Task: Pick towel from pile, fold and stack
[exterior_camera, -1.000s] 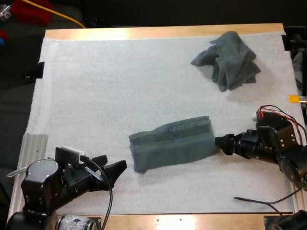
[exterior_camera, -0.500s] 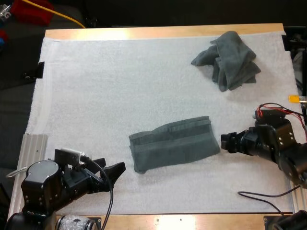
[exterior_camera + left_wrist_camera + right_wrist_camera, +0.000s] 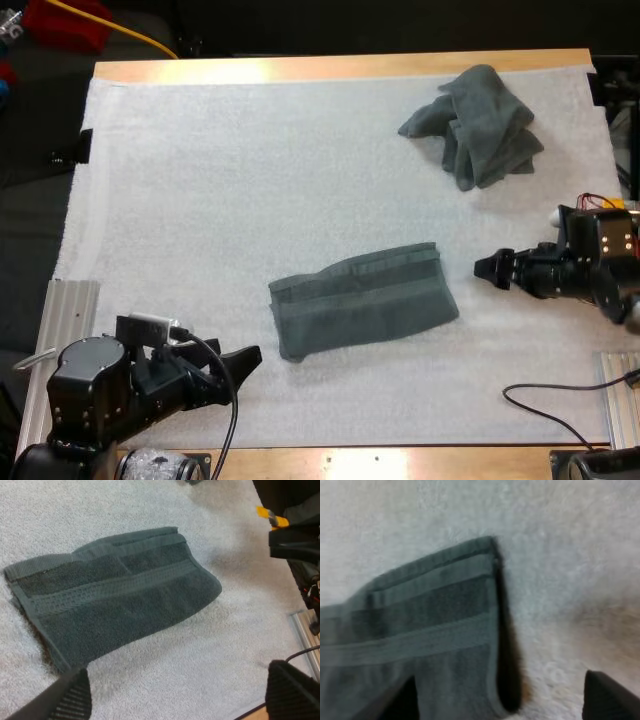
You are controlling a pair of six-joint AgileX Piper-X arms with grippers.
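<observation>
While the white mat (image 3: 250, 180) is covering most of the wooden surface (image 3: 340, 67), a folded towel (image 3: 360, 312) is lying flat between the two sets of fingers, just ahead of the left fingers (image 3: 72, 697) and near the right fingers (image 3: 610, 700), touching neither. A crumpled towel (image 3: 478, 125) is sitting well beyond the right fingers, toward the far side of the mat. Both pairs of fingers are standing apart, gripping nothing and clear of the cloth.
</observation>
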